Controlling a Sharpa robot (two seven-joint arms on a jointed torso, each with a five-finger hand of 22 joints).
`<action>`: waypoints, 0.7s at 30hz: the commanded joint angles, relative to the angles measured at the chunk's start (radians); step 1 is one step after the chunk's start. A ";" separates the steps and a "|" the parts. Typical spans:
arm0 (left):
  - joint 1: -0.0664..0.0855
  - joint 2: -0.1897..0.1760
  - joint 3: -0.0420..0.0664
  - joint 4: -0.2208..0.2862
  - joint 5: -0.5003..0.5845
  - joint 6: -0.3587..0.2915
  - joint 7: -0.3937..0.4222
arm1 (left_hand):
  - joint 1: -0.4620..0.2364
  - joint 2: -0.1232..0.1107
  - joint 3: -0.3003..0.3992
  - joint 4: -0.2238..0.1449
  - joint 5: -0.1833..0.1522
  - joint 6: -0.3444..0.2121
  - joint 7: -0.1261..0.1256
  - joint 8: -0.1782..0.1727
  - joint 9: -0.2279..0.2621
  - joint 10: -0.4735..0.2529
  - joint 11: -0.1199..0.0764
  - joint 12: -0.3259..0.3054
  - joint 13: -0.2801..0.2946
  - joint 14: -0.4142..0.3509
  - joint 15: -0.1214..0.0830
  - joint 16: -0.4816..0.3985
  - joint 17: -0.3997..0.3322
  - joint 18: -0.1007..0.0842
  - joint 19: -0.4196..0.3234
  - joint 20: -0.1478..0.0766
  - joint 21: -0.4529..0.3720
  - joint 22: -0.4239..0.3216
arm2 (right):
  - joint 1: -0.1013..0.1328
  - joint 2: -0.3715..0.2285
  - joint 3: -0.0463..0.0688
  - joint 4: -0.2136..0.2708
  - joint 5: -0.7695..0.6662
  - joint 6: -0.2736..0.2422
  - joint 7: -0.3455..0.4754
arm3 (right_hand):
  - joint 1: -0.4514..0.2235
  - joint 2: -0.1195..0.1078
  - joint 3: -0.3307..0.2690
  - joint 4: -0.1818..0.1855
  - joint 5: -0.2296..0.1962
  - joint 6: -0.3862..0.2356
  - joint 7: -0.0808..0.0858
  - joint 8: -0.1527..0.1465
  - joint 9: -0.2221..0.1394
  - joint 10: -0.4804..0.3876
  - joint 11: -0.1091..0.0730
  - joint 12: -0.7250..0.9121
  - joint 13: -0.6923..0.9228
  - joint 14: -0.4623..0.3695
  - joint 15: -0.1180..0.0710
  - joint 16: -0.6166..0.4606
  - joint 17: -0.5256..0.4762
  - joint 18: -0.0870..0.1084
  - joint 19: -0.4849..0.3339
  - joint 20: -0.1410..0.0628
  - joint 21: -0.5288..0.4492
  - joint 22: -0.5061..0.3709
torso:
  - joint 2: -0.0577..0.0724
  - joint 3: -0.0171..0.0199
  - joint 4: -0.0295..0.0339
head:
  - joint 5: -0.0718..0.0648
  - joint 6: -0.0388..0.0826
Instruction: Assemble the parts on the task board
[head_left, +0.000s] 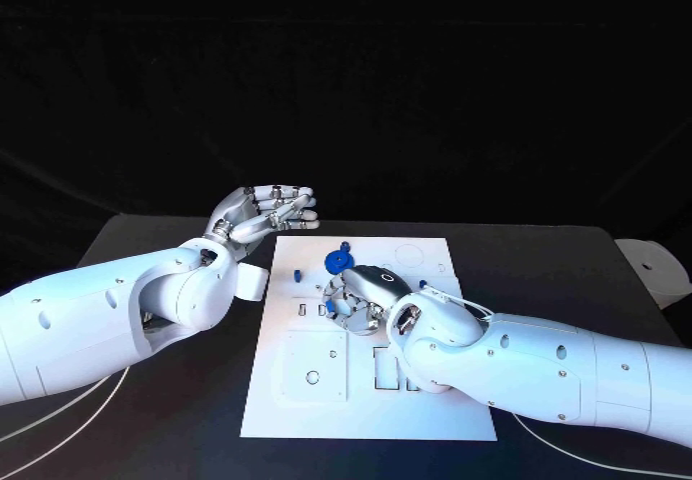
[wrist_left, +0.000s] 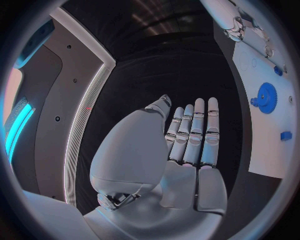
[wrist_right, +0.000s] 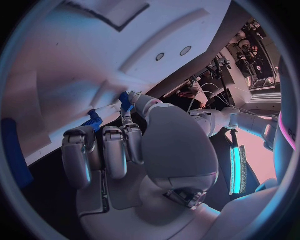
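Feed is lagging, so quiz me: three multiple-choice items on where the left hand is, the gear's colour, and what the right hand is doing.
1. Where is the left hand?
A. beyond the task board's far left corner
B. flat on the board's near edge
C. under the right arm

2. What colour is the gear?
A. red
B. blue
C. grey

3. What is the right hand doing?
A. raised high, off the board
B. held above the board with a small blue part at its fingertips
C. resting off the table

Answers: A, the head view shows it there; B, plainly blue; B, the right wrist view shows it.
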 joint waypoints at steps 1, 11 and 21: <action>0.001 0.002 0.001 0.004 0.004 0.011 0.007 | -0.013 0.000 0.005 0.002 0.003 0.005 0.024 -0.004 -0.001 0.006 0.003 -0.005 0.002 -0.007 0.000 -0.007 0.001 0.013 0.007 0.002 -0.007 -0.001 | -0.002 0.000 -0.001 -0.005 -0.030 0.027 -0.013 | -0.006 -0.001 0.001 -0.002 0.000 0.009 -0.004 0.022 0.029 0.002 0.001 0.002 0.149 0.095 0.005 0.005 0.225 -0.007 0.106 0.000 0.004 0.263 | 0.000 0.0001 -0.0010 | 0.000 -0.001; 0.001 0.001 0.001 0.006 0.004 0.013 0.006 | -0.013 0.000 0.005 0.002 0.003 0.005 0.024 -0.004 -0.001 0.006 0.003 -0.005 0.002 -0.007 0.000 -0.007 0.001 0.013 0.007 0.002 -0.007 -0.001 | -0.003 0.004 -0.001 -0.017 -0.032 0.035 -0.016 | -0.031 -0.004 -0.002 0.004 -0.056 0.005 -0.005 0.026 0.031 0.001 0.000 0.000 0.148 0.095 0.004 0.005 0.224 -0.007 0.106 0.000 0.004 0.263 | 0.001 0.0001 -0.0002 | -0.003 -0.002; 0.001 0.000 0.001 0.006 0.004 0.014 0.005 | -0.014 -0.001 0.006 0.002 0.003 0.005 0.024 -0.004 -0.001 0.007 0.003 -0.005 0.001 -0.007 0.000 -0.007 0.002 0.013 0.007 0.002 -0.007 -0.001 | -0.004 0.006 -0.001 -0.021 -0.037 0.041 -0.025 | -0.041 -0.011 -0.005 0.008 -0.063 0.000 -0.004 0.026 0.031 -0.002 0.001 -0.004 0.145 0.095 0.005 0.005 0.224 -0.007 0.106 0.000 0.004 0.263 | 0.000 -0.0004 -0.0005 | -0.004 -0.004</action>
